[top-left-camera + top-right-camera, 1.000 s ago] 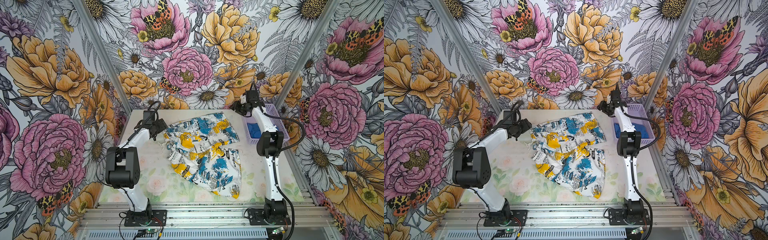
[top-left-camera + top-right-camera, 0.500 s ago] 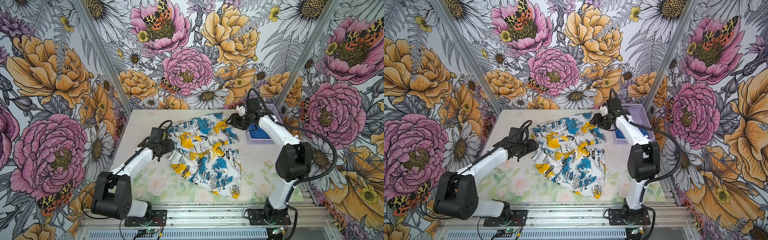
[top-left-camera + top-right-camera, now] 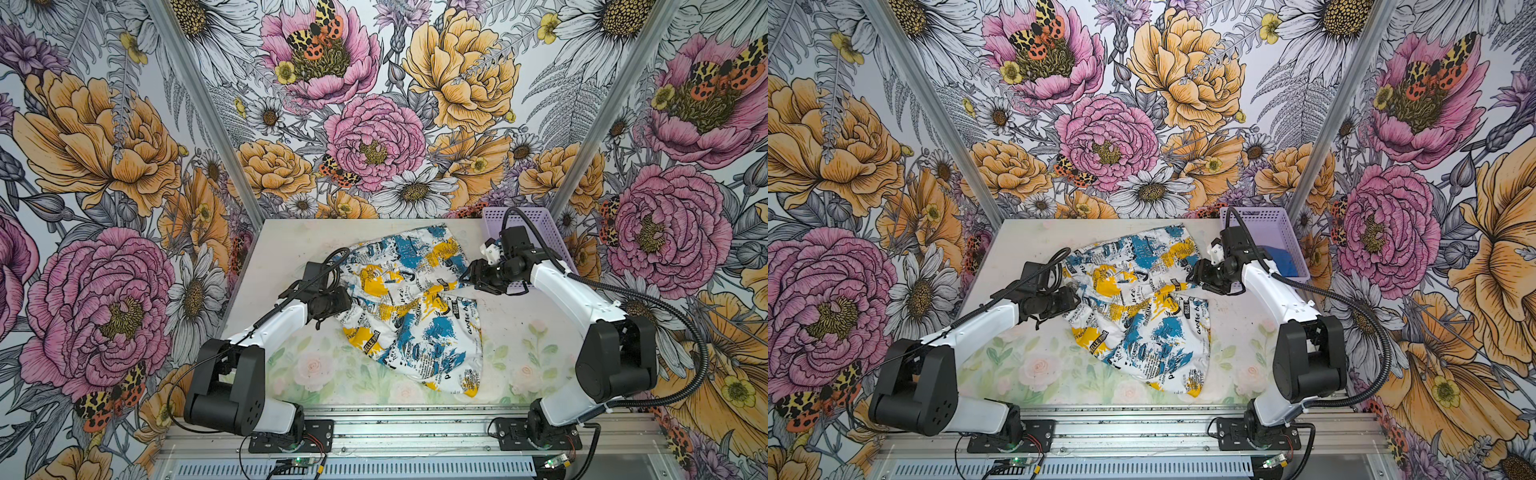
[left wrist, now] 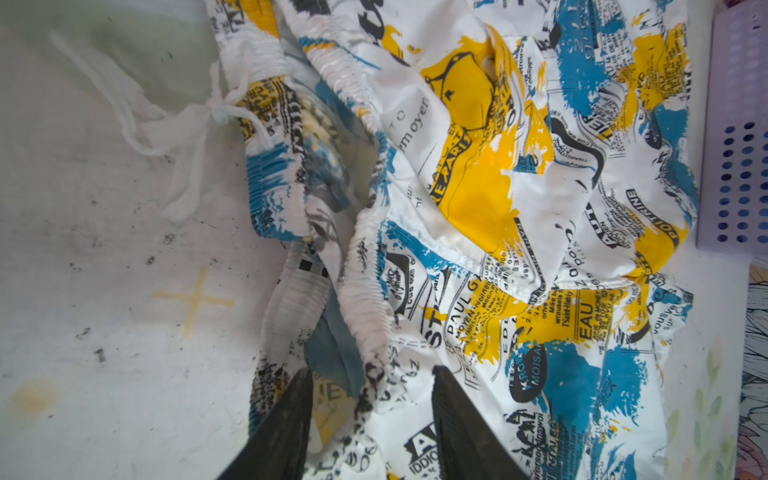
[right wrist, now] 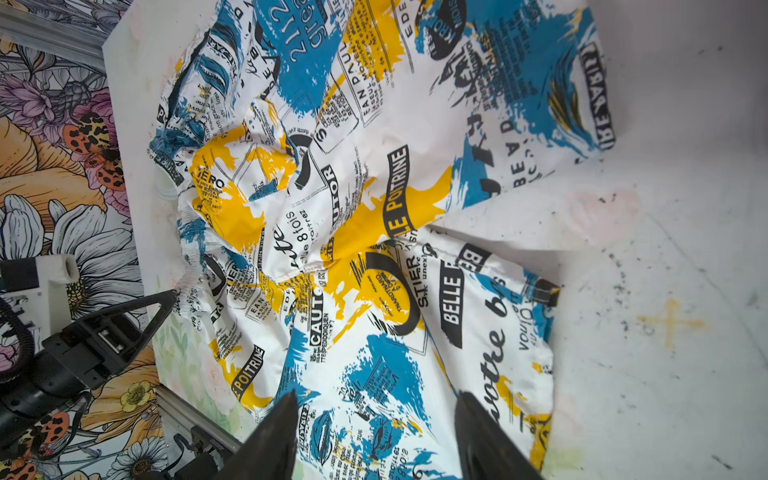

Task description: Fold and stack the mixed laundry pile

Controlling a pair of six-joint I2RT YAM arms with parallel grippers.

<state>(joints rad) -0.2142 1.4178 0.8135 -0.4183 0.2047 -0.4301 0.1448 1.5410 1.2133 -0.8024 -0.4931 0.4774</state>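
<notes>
The white printed garment (image 3: 415,311) (image 3: 1142,316), with black text and yellow and blue splashes, lies spread and creased mid-table. It has an elastic waistband and a white drawstring (image 4: 166,124). My left gripper (image 3: 348,300) (image 3: 1076,301) (image 4: 371,370) is at its left edge, open, with the bunched waistband between the fingers. My right gripper (image 3: 467,276) (image 3: 1192,278) (image 5: 376,395) is open just over the garment's right side, near the split between its two legs. The blue T-shirt (image 3: 1281,262) lies in the basket, mostly hidden by the right arm.
A lavender perforated basket (image 3: 540,220) (image 3: 1266,216) (image 4: 735,166) stands at the table's back right corner, behind the right arm. Faint yellow crosses (image 4: 195,297) (image 5: 669,322) mark the bare table (image 3: 291,241) on either side of the garment. Flowered walls close in three sides.
The left gripper came forward along the garment's left edge onto the waistband, its jaws narrowing. The right gripper swung down from beside the basket to the garment's right side.
</notes>
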